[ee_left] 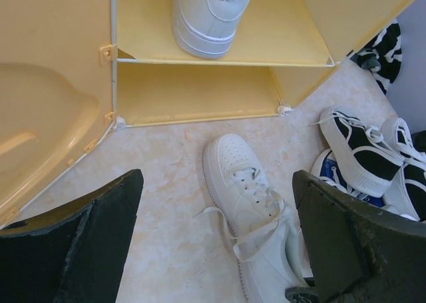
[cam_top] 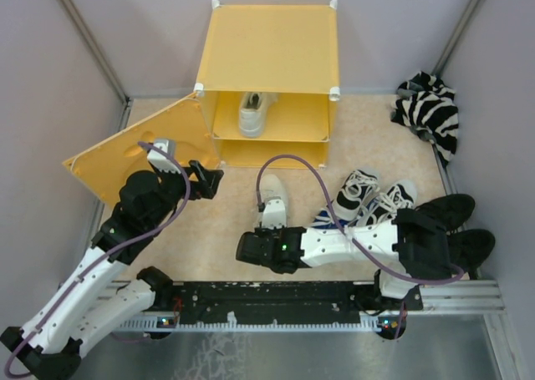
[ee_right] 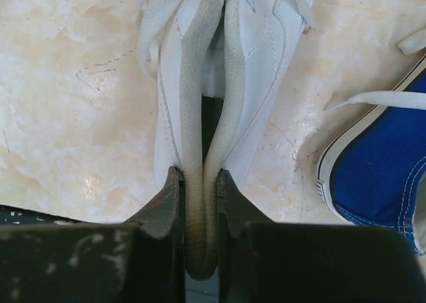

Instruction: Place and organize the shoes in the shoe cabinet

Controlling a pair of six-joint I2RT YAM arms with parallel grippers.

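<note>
One white sneaker (ee_right: 256, 70) lies between the shoe cabinet (cam_top: 272, 46) and the bench's (cam_top: 213, 230) near edge. From overhead, your right arm (cam_top: 351, 240) hides its heel. Your right fingers (ee_right: 166, 200) clench the heel collar, and your left fingers (ee_left: 100, 243) gape, released.

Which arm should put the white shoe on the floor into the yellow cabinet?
Right, probably. The right gripper holds the white shoe by its heel; the left gripper hangs open and empty beside the cabinet door.
</note>
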